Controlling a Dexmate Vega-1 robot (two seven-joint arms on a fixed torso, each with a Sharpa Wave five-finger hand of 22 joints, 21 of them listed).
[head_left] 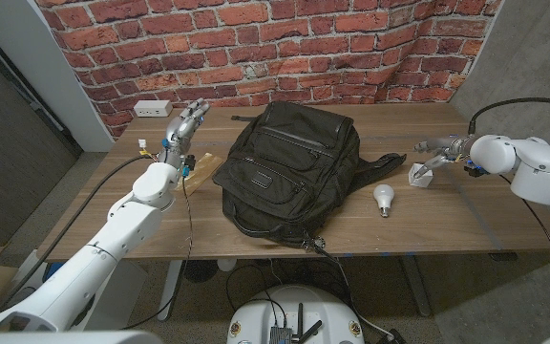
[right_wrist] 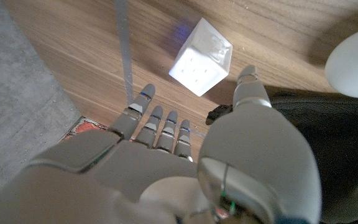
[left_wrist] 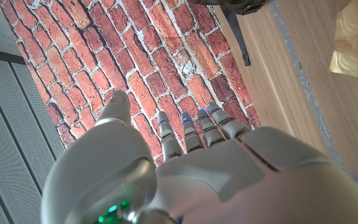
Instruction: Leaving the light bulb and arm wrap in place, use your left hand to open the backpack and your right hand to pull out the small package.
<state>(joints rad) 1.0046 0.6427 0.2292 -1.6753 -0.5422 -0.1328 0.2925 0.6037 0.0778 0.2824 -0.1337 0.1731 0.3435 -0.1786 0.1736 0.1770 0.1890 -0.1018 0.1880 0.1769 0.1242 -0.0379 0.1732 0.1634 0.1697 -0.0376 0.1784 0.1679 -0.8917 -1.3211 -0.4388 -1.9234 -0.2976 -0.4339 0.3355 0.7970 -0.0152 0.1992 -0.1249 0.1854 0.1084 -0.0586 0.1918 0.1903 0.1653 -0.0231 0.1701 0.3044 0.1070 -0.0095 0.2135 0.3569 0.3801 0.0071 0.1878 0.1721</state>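
Note:
A black backpack (head_left: 289,167) lies in the middle of the wooden table, its zips looking closed. A white light bulb (head_left: 383,199) lies just right of it, also seen as a white round bulb (right_wrist: 353,62). My left hand (head_left: 184,124) is raised above the table left of the backpack, fingers spread and holding nothing; its fingertips point toward the brick wall. My right hand (head_left: 437,148) hovers right of the backpack, fingers straight and empty (right_wrist: 185,155), close above a small white cube (head_left: 418,175) (right_wrist: 201,56). A backpack strap (right_wrist: 328,137) lies beside that hand.
A flat gold-coloured item (head_left: 201,170) (left_wrist: 356,43) lies on the table between my left arm and the backpack. A white power strip (head_left: 151,108) sits at the back left by the brick wall. Cables run along my left arm.

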